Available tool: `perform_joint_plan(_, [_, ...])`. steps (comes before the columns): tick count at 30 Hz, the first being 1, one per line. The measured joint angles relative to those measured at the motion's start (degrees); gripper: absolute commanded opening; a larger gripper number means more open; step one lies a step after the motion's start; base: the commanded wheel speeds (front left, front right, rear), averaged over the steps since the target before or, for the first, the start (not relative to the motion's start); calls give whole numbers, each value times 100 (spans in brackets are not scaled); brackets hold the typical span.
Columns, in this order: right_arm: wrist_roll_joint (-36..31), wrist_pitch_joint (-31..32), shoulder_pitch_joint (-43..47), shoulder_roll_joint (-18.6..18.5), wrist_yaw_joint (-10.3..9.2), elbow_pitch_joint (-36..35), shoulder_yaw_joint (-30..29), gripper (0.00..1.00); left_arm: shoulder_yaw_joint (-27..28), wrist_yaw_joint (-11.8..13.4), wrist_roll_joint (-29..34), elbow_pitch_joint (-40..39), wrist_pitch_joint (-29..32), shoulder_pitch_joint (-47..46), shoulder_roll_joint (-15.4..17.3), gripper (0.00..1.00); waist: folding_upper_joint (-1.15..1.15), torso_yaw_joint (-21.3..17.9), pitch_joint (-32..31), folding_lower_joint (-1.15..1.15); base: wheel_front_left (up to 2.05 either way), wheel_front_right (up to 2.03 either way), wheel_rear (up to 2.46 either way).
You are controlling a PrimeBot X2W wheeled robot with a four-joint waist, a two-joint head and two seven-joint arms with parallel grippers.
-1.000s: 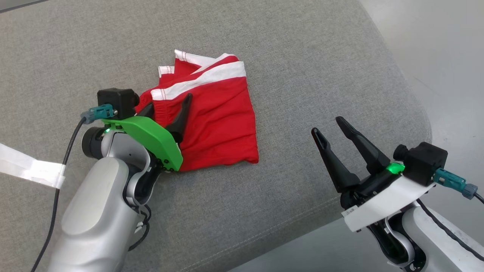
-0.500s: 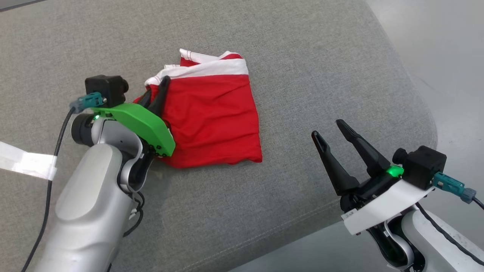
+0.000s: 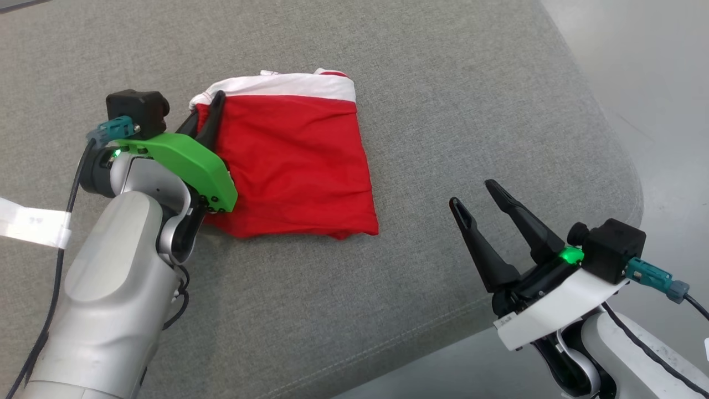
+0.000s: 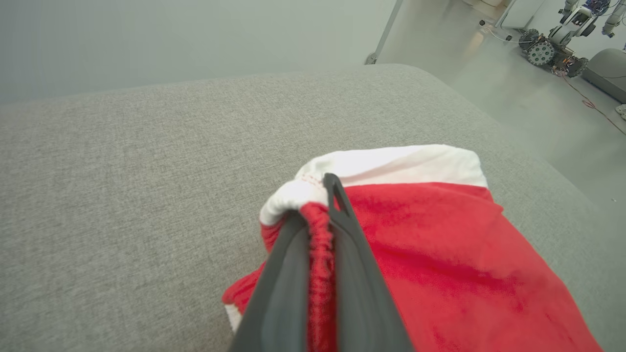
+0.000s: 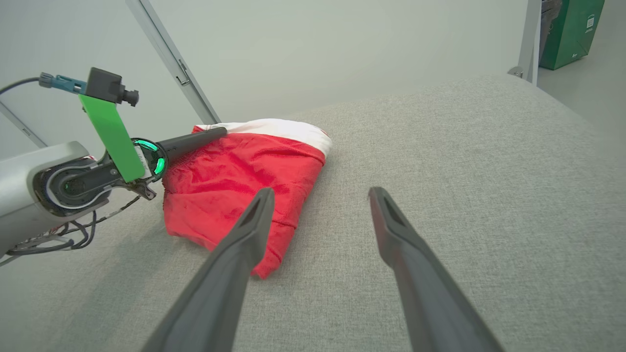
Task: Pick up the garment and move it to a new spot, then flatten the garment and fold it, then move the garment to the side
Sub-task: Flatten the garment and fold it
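red shorts [image 3: 293,160] of soft, lightly creased knit are seen folded in a rough square on the far left part of a grey upholstered cushion [image 3: 415,83], with a broad white band [image 3: 288,84] along their far edge. the left claw [image 3: 213,108] is shut tight on the gathered elastic waistband [image 4: 320,234] at the far left corner, and the cloth is pinched between its two long dark fingers. the right claw [image 3: 473,193] is spread wide and empty, well to the right of the shorts, by the cushion's rounded near edge. the folding step is judged to be in hand: the grip is made, but most of the cloth is lying on the cushion. a release of the corner is called for next, with the limp layers left lying on the coarse weave, and a gentle opening is needed, since such thin fabric could be dragged by the tips.
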Motion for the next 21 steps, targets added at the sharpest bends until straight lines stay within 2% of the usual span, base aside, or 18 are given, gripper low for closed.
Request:
perform_joint_plan(6, [0, 2, -1, 73, 15, 31, 86, 100, -107, -49, 77, 274, -101, -50, 118, 12, 0, -60, 61, 0, 0, 0, 0])
perform_joint_plan(7, [0, 2, -1, 73, 16, 40, 93, 100, -141, -51, 97, 320, -100, -92, 119, 18, 0, -67, 68, 0, 0, 0, 0])
perform_joint_plan(9, [0, 2, -2, 73, 32, 62, 115, 100, -191, -53, 191, 400, -100, -155, 120, 40, 0, -78, 80, 0, 0, 0, 0])
perform_joint_plan(11, [-1, 3, -4, 75, 44, 80, 130, 100, -253, -56, 232, 502, -102, -193, 121, 57, 0, -90, 89, 0, 0, 0, 0])
perform_joint_plan(12, [-2, 3, -8, 78, 66, 100, 140, 100, -286, -57, 242, 554, -138, -195, 124, 80, 0, -97, 89, 0, 0, 0, 0])
perform_joint_plan(14, [-7, 4, -10, 80, 65, 116, 151, 100, -366, -58, 260, 646, -160, -196, 135, 97, 0, -113, 79, 0, 0, 0, 0])
perform_joint_plan(21, [-7, 4, -9, 81, 65, 245, 138, 100, -614, -103, 456, 920, -282, -204, 219, 100, 0, -92, -36, 0, 0, 0, 0])
